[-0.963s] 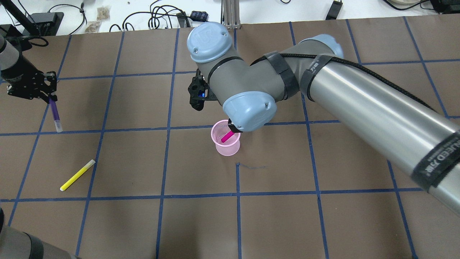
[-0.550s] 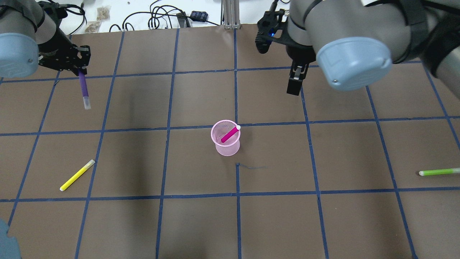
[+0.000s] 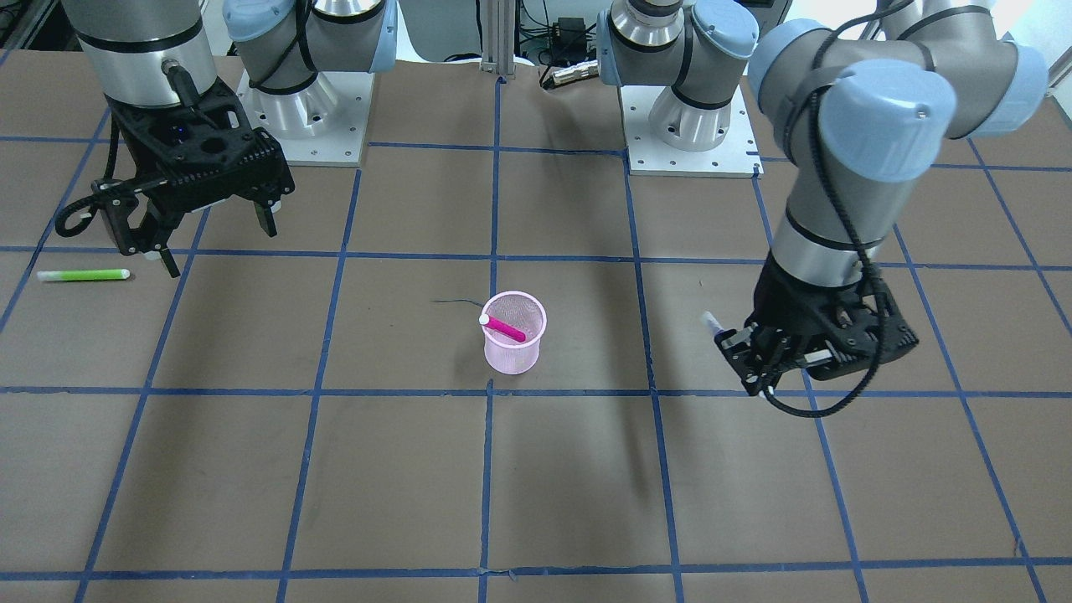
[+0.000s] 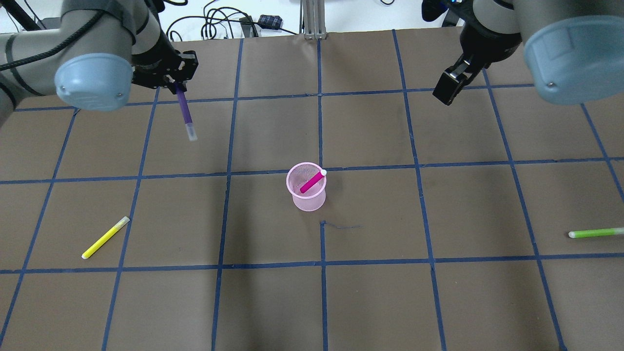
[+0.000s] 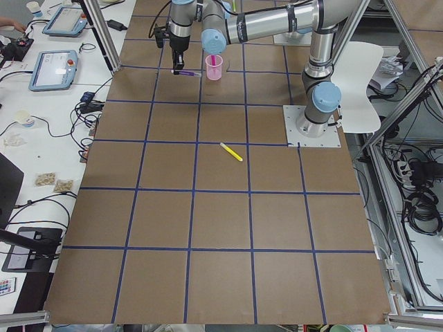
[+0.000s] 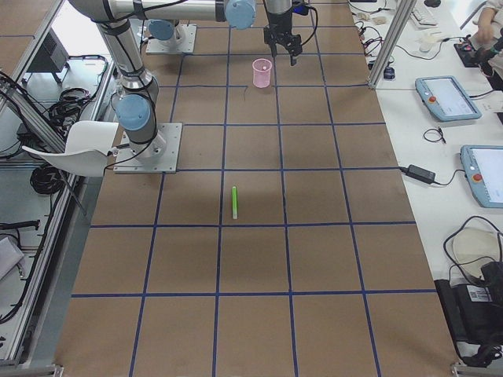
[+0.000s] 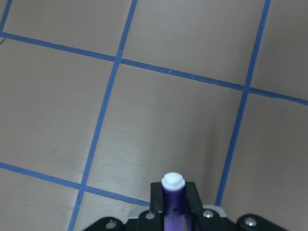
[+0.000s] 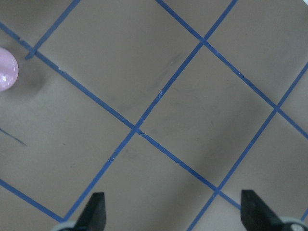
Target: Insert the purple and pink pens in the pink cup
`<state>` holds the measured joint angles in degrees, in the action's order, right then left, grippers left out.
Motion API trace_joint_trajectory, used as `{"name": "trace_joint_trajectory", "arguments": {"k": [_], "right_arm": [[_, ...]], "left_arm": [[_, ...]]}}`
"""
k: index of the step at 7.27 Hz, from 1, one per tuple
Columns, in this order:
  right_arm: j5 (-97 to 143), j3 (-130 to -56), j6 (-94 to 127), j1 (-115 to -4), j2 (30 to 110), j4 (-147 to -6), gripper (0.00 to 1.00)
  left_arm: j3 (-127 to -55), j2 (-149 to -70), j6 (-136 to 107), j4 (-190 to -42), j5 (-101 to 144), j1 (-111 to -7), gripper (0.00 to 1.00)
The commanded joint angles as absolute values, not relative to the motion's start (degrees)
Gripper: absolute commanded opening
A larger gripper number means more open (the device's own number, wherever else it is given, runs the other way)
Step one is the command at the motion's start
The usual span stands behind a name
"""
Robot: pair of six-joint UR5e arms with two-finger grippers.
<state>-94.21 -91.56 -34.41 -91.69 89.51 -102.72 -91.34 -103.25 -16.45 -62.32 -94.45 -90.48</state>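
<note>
- Pink cup (image 4: 307, 201): translucent pink mesh, round, wider at the rim. It stood upright near the middle of the table (image 4: 370, 302), mouth open upward.
- Pink pen (image 4: 311, 183): magenta barrel, white end. It stood inside the pink cup, slanted, with the white end leaning on the rim on the robot's right and the lower end down in the cup.
- Purple pen (image 4: 185, 109): purple barrel, pale clear cap, white end plug. It was clamped between the fingers of the left gripper (image 4: 177, 88) above the table, cap end jutting out from the fingers, well apart from the pink cup on the robot's left.

One pen (image 4: 310, 183) leans inside the cup (image 4: 307, 203), against its rim.
</note>
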Motion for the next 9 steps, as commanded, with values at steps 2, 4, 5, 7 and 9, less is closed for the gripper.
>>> {"name": "trace_joint_trajectory", "arguments": {"k": [2, 4, 5, 7, 9], "right_arm": [[-90.00, -92.11, -9.40, -91.67, 90.96, -102.66, 1.00], [-90.00, -92.20, 0.03, -91.67, 91.32, -101.44, 1.00], [-89.91, -92.20, 4.61, -91.76, 91.32, -101.34, 1.00], [-89.74, -92.11, 4.31, -91.67, 91.23, -101.16, 1.00], [-89.74, -92.20, 4.22, -91.67, 91.23, -101.07, 1.00]], "left_arm": [[-93.85, -103.54, -31.15, -57.49, -97.71, -102.88, 0.00], [-98.68, -104.67, -37.32, -46.21, -103.53, -108.70, 0.00], [-100.53, -105.03, -38.75, -42.75, -103.19, -110.29, 0.00], [-102.30, -104.85, -41.90, -42.36, -103.09, -113.10, 0.00], [-102.74, -105.38, -42.01, -42.71, -103.01, -113.47, 0.00]]}}
